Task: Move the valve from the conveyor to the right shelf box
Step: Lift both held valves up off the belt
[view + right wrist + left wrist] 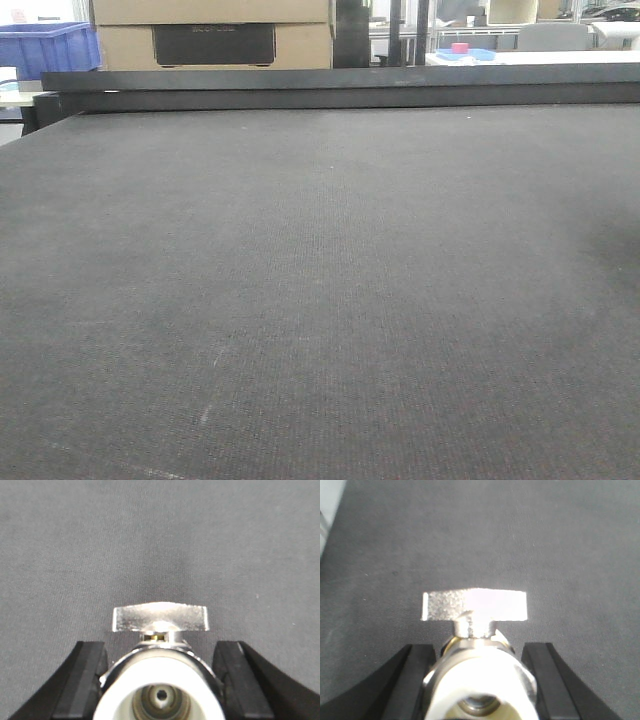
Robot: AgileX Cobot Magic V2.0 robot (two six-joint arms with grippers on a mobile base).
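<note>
Left gripper (480, 652) is closed around a valve (479, 685). Its black fingers (415, 680) press either side of the white-sleeved body, so the flat metal handle (474, 606) juts forward, clear of the pads. Beneath lies the conveyor (545, 540), its woven belt otherwise bare in the front view. Right gripper (159, 652) clamps a second valve (160, 690) the same way, wing ahead of the jaws. Gripping the body rather than the wing probably keeps each piece from swivelling. Whether either valve is lifted or resting on the belt I cannot tell from such close views. No shelf box is in sight. Neither valve shows a readable mark. Faint lettering on the dark panel (213, 43) beyond the rail (340, 85) is too blurred to read.
</note>
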